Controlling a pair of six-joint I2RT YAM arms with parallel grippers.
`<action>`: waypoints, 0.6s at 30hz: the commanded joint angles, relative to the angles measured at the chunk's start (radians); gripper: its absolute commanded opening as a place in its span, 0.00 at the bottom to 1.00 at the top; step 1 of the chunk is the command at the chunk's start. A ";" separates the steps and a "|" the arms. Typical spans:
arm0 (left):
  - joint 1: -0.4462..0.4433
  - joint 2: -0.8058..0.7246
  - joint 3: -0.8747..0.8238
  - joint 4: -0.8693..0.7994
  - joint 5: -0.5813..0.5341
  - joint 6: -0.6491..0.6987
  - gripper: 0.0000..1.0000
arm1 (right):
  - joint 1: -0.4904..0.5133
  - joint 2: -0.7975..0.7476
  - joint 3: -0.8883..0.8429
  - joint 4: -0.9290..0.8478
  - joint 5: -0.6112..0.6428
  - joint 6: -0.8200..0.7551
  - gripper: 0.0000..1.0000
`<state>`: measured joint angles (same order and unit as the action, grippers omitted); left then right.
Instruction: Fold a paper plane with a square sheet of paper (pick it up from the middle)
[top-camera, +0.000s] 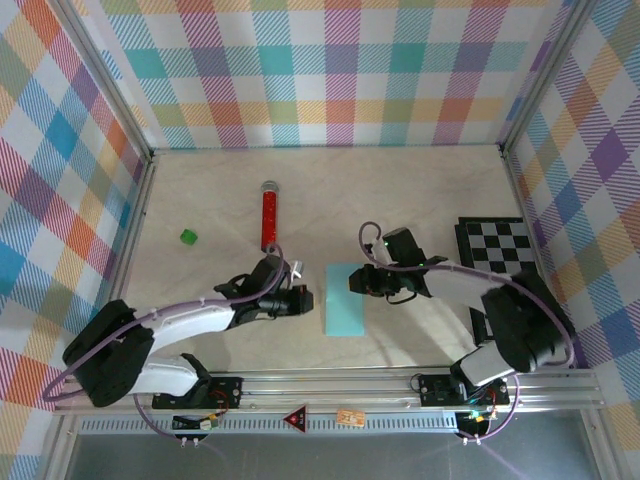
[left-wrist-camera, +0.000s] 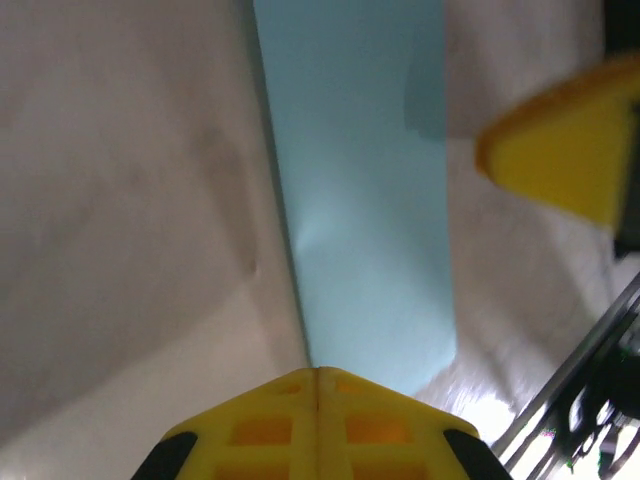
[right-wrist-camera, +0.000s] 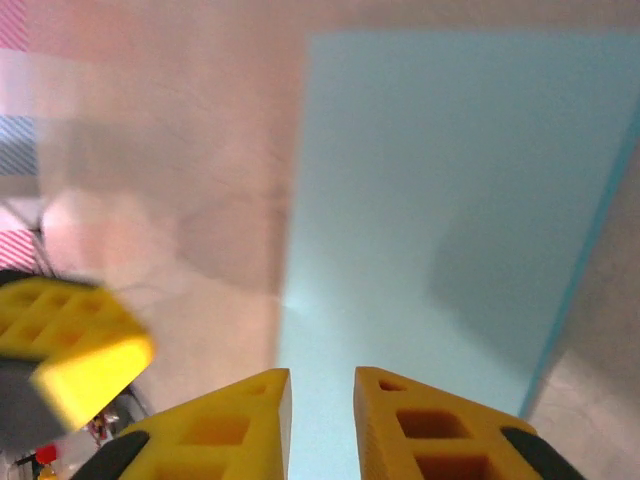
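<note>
Light cyan, the sheet of paper (top-camera: 345, 302) lies flat as a narrow rectangle near the middle of the table (top-camera: 430, 190). We see the left gripper (top-camera: 307, 300) at its left edge. On the left wrist view its fingers (left-wrist-camera: 270, 425) are pressed together at the paper's corner (left-wrist-camera: 360, 200), and we cannot tell whether paper sits between them. The right gripper (top-camera: 357, 285) is over the sheet's far right part, its fingers (right-wrist-camera: 420, 430) a narrow gap apart above the paper (right-wrist-camera: 450, 200). A red glittery tube (top-camera: 268, 215) lies farther away to the left, and a checkered board (top-camera: 500, 245) to the right.
</note>
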<state>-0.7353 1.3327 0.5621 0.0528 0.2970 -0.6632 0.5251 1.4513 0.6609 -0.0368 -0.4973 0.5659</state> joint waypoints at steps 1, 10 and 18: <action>0.051 0.083 0.092 0.092 0.098 -0.041 0.07 | 0.004 -0.114 -0.029 -0.057 0.065 0.091 0.28; 0.127 0.375 0.317 0.091 0.219 -0.007 0.08 | 0.009 -0.251 -0.173 -0.143 0.052 0.296 0.34; 0.132 0.512 0.401 0.134 0.302 -0.022 0.09 | 0.024 -0.280 -0.204 -0.142 0.019 0.307 0.39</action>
<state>-0.6117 1.8359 0.9279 0.1551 0.5396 -0.6842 0.5434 1.1843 0.4591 -0.1673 -0.4469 0.8539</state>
